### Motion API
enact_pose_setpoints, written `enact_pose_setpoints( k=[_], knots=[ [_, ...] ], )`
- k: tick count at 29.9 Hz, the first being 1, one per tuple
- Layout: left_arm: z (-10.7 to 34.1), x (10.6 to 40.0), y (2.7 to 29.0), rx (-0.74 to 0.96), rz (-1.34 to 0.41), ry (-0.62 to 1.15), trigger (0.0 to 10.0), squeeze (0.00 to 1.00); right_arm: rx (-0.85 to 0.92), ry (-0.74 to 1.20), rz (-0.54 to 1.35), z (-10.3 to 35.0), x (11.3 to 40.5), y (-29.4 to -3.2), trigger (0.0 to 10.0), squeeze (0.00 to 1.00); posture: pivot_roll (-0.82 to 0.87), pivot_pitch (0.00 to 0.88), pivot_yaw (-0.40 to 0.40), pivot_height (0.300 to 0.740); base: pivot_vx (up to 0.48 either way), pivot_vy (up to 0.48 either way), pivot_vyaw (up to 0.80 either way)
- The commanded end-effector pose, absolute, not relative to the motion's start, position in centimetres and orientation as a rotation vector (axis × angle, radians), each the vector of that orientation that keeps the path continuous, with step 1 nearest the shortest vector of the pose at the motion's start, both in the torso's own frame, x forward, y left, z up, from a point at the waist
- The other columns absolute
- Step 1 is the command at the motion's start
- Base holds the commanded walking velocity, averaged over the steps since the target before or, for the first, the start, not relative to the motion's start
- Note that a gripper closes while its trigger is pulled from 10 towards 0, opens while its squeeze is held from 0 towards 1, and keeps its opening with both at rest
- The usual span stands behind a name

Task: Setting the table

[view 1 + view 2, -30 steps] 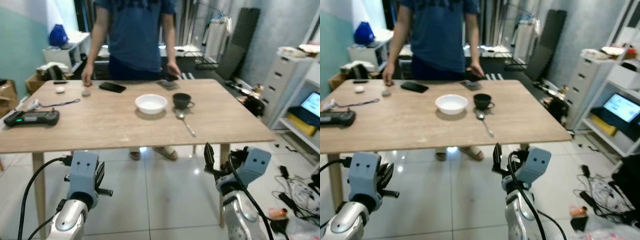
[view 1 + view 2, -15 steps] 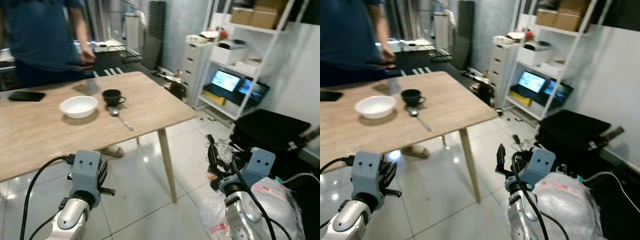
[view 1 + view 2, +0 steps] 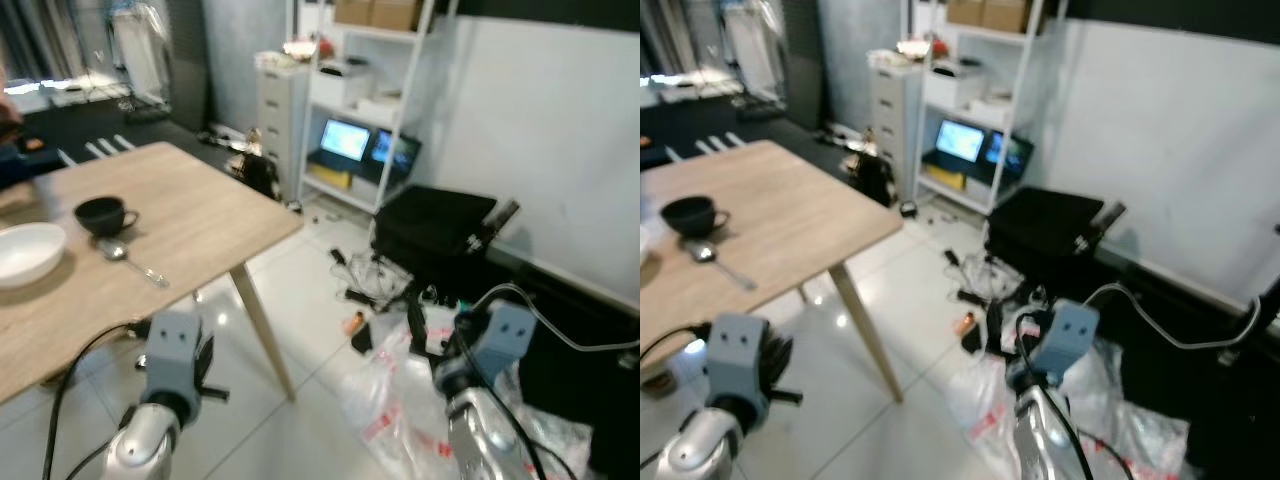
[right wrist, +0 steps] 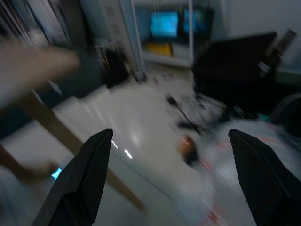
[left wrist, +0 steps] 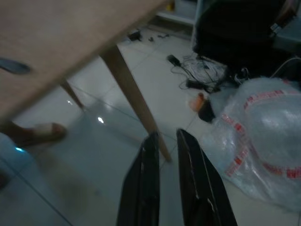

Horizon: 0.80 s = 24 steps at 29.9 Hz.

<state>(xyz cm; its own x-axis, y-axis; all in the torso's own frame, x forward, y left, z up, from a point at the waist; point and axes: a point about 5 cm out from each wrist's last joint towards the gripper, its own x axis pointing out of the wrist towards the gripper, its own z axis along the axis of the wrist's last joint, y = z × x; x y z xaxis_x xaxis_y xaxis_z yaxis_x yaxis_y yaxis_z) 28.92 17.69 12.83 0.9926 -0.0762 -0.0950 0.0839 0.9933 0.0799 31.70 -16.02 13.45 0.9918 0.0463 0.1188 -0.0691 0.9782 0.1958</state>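
Note:
The wooden table (image 3: 190,215) stands at the left with its corner toward me. On it are a white bowl (image 3: 24,252) at the picture's edge, a black cup (image 3: 102,213) and a spoon (image 3: 131,261) just in front of the cup. Both arms hang low in front of me, below the table top. My left gripper (image 5: 166,137) has its fingers (image 5: 143,183) nearly together with nothing between them, over the floor by the table leg (image 5: 134,101). My right gripper (image 4: 171,136) is wide open and holds nothing, facing the floor and the shelf.
A white shelf unit with lit screens (image 3: 347,140) and drawers (image 3: 279,95) lines the far wall. A black bag (image 3: 438,225), loose cables (image 3: 365,285) and clear plastic bags (image 3: 385,405) lie on the tiled floor to the right. A person's sandalled foot (image 5: 34,134) is under the table.
The whole view has swung to the right: table and dishes slid to the left edge, the person left the picture, and shelf and bags came in. Both grippers hang as before.

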Motion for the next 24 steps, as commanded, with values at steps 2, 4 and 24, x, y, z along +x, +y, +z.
enact_pose_setpoints(
  k=[2, 4, 24],
  knots=[
    [7.8, 27.4, 19.3, 0.116, -0.075, 0.28, 10.0, 0.0, 0.109, 0.109, 0.09, 7.7, 30.3, -16.1, 10.0, 0.0, 0.06, 0.096, 0.03, 0.74, 0.0, 0.0, -0.8],
    [5.9, 26.6, 20.0, 0.124, -0.068, 0.351, 10.0, 0.0, 0.077, 0.192, 0.078, 5.6, 29.6, -16.7, 10.0, 0.0, 0.06, 0.097, 0.026, 0.74, 0.0, 0.0, -0.8],
    [-4.0, 19.3, 23.9, 0.086, 0.054, 0.718, 10.0, 0.0, 0.008, 0.736, 0.001, -6.1, 20.5, -19.5, 10.0, 0.0, 0.06, 0.085, 0.006, 0.74, 0.0, 0.0, -0.79]
  ],
)
